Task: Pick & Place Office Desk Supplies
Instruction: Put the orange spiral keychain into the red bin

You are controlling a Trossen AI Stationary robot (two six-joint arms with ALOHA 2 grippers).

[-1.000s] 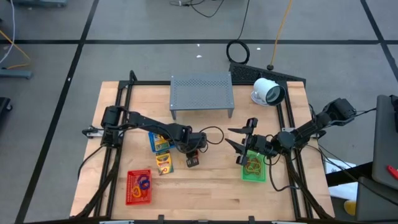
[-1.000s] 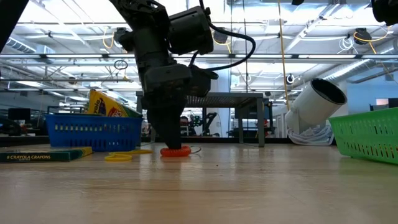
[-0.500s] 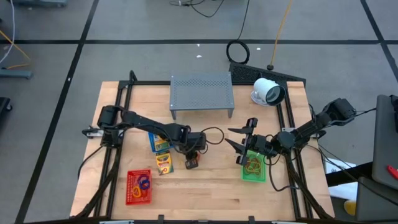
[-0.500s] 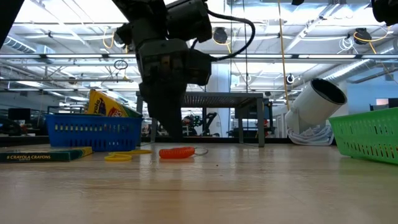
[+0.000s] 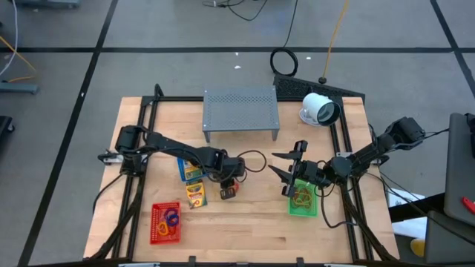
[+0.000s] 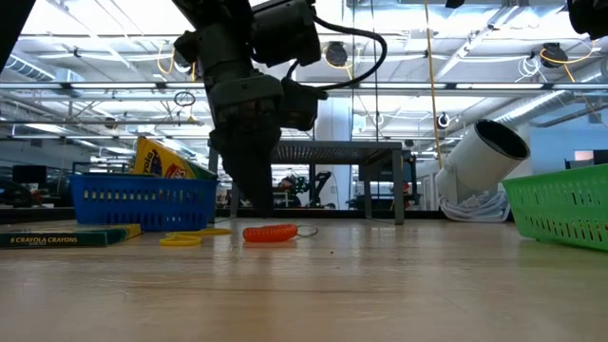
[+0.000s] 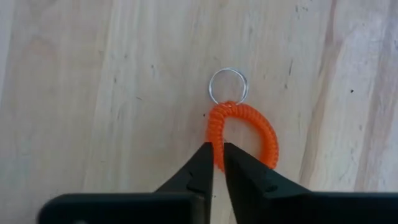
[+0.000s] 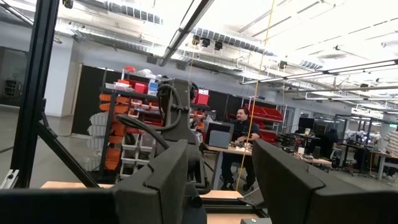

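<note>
Coil (image 7: 244, 132) below left jaws' tips.

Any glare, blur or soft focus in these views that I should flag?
Low view: bright ceiling lights behind leave the left arm a dark silhouette; the nearest table surface is soft. Left wrist view: evenly lit, orange coil band sharp, left pincer casts little shadow. Right wrist view: right pincer fingers blurred, room behind clearer.

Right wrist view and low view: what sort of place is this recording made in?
Probably an open industrial lab or workshop. The right wrist view shows shelving with red storage bins, a person seated at a desk, and exposed ceiling ducts; the low view shows the same bright open ceiling beyond the wooden table.
</note>
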